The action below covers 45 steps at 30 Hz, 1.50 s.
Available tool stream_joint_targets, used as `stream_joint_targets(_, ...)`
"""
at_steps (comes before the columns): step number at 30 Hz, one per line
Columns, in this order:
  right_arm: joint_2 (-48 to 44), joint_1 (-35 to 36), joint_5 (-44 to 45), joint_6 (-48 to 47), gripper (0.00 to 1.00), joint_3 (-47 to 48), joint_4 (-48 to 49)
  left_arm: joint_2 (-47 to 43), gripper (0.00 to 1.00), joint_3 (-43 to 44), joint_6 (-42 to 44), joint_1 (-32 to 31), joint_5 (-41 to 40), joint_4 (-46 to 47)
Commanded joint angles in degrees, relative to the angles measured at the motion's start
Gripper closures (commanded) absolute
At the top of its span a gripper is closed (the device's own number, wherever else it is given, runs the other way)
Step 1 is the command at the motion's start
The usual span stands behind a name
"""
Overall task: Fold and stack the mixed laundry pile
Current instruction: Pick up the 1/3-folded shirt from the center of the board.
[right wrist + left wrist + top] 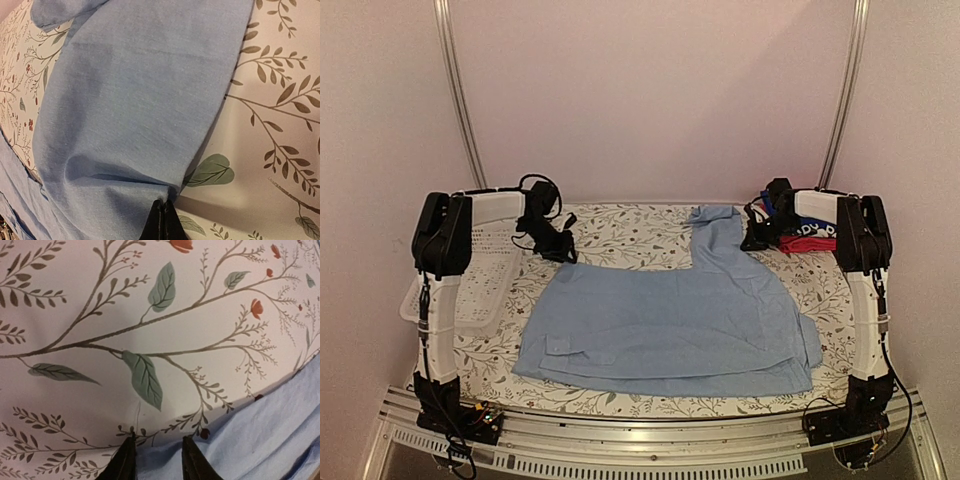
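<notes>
Right gripper (163, 224), jaws together, is pinching the sleeve of the light-blue shirt (670, 320) at one o'clock. Left gripper (157, 460), jaws apart, is straddling its ten o'clock corner; that shallow bite risks slipping.

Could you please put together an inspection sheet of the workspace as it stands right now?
Surface: floral table cover, lying flat.
Job's things: light-blue shirt spread open, one sleeve reaching toward the far side; red and blue garments stacked at the far right corner.
Clutter: white basket at the left edge, nothing seen in its visible part.
Grippers: left pincer has its fingers apart astride the shirt's far-left edge, grip not confirmed; right pincer is shut on a puckered fold of the shirt.
Cables: black cable looped above the left wrist.
Surroundings: plain wall, two metal rails.
</notes>
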Motion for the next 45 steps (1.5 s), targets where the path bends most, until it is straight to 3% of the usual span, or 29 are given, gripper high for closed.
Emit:
stream_joint_targets(1, -3.3, 0.2, 0.2, 0.5, 1.00, 1.2, 0.0, 0.9, 0.75, 1.2, 2.7, -0.4, 3.7, 0.1)
stream_joint_targets(7, -5.9, 0.1, 0.5, 1.0, 1.00, 1.6, -0.2, -0.6, 1.00, 1.4, 3.2, -0.3, 1.4, 0.3)
stream_joint_targets(17, -11.3, 0.0, 1.4, 1.1, 1.00, -1.3, 0.6, -6.9, 1.00, -3.4, 3.6, -0.1, -0.1, 5.0)
stream_joint_targets(19, -10.6, -0.4, 1.6, 1.1, 0.90, -0.2, 0.4, -7.4, 1.00, -4.2, 3.6, -0.1, 0.4, 5.7)
stream_joint_targets(21, -8.3, -0.7, 0.9, 1.0, 0.97, 1.3, -0.1, -6.9, 1.00, -4.2, 3.6, -0.1, 0.7, 5.3)
stream_joint_targets(22, -7.7, -0.8, 0.7, 1.2, 0.91, 1.8, -0.3, -6.7, 1.00, -4.2, 3.5, -0.1, 0.8, 5.0)
stream_joint_targets(24, -6.2, -0.7, 1.0, 1.8, 0.62, 2.9, -1.4, -6.6, 1.00, -4.4, 3.3, -0.1, 1.1, 5.0)
stream_joint_targets(25, -5.4, -0.8, 1.4, 2.1, 0.54, 2.8, -1.6, -6.6, 1.00, -4.5, 3.2, -0.1, 1.2, 5.0)
stream_joint_targets(30, -2.9, -0.7, 0.8, 2.4, 0.50, 2.9, -2.1, -6.3, 1.00, -5.1, 3.1, -0.1, 1.2, 5.4)
stream_joint_targets(37, 2.1, -0.8, -2.0, 2.3, 0.59, 5.5, -1.9, -5.7, 1.00, -4.8, 3.0, -0.1, 1.3, 5.5)
stream_joint_targets(40, 2.7, -0.7, -3.2, 2.3, 0.73, 6.7, -1.9, -5.7, 1.00, -4.7, 2.9, -0.1, 1.0, 5.6)
stream_joint_targets(43, 2.6, -0.7, -4.3, 2.1, 0.98, 8.2, -2.9, -6.1, 1.00, -4.6, 3.0, -0.1, 0.7, 5.7)
stream_joint_targets(45, 0.8, -0.7, -4.1, 2.2, 1.00, 7.9, -3.4, -6.5, 1.00, -4.6, 3.0, -0.1, 0.4, 5.7)
